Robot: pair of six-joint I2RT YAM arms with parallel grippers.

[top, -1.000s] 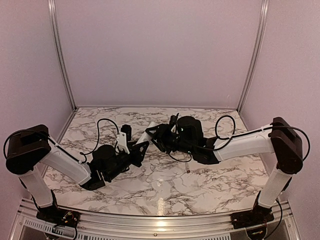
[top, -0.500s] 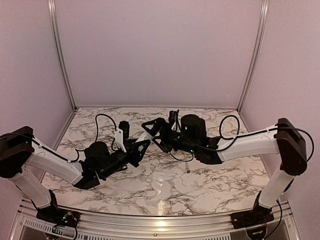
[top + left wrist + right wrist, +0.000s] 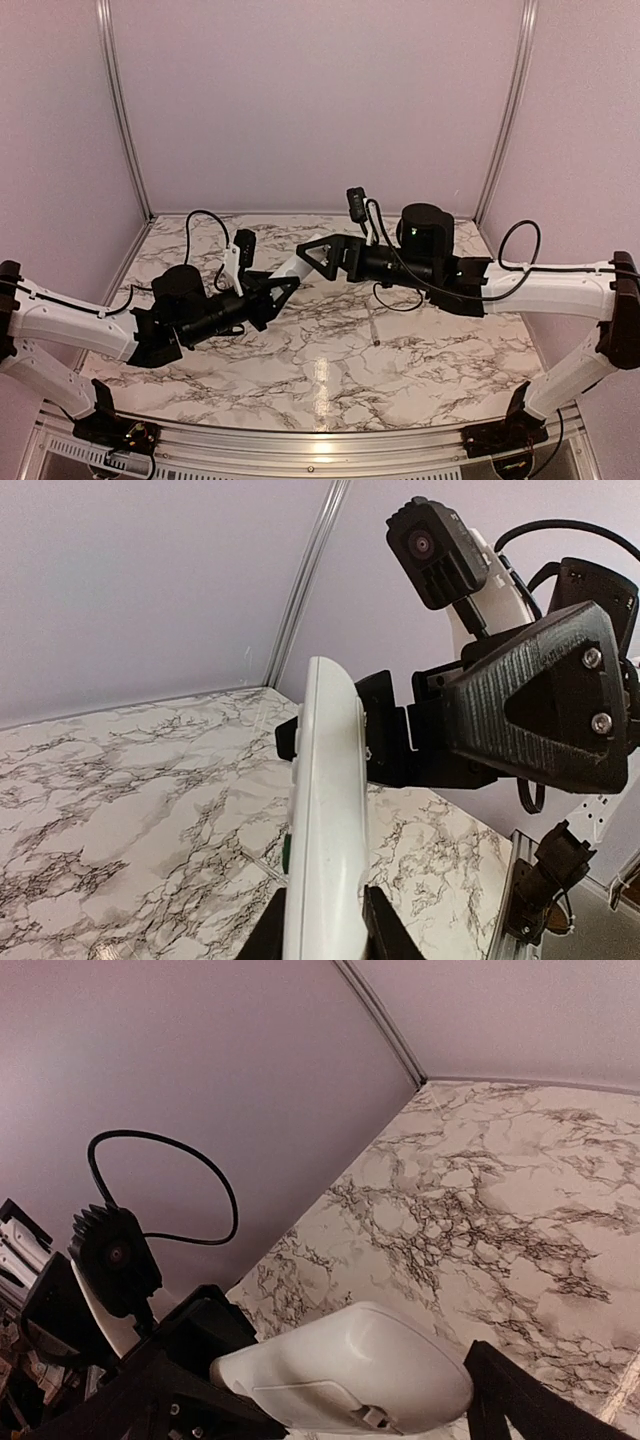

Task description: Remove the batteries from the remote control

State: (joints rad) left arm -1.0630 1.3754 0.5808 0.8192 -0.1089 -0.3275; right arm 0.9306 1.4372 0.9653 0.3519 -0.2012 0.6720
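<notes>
My left gripper (image 3: 274, 292) is shut on the white remote control (image 3: 291, 268) and holds it above the table, pointing up and right. In the left wrist view the remote control (image 3: 325, 810) stands between my two fingertips, with my left gripper (image 3: 322, 932) clamped on its lower part. My right gripper (image 3: 322, 258) is open and faces the remote's free end. In the right wrist view that rounded end (image 3: 345, 1368) lies between the spread fingers of my right gripper (image 3: 350, 1405), with no gap seen on the right side. A closed cover seam with a latch (image 3: 372, 1417) shows on it. The batteries are hidden.
A thin grey stick (image 3: 373, 327) lies on the marble table (image 3: 330, 370) below the right arm. Pale walls and metal corner posts (image 3: 120, 110) close in the back and sides. The right wrist camera (image 3: 112, 1260) hangs close to my right fingers.
My right gripper has opened wide and its arm has stretched out to the right. The left arm has risen and reached forward, still holding the remote control.
</notes>
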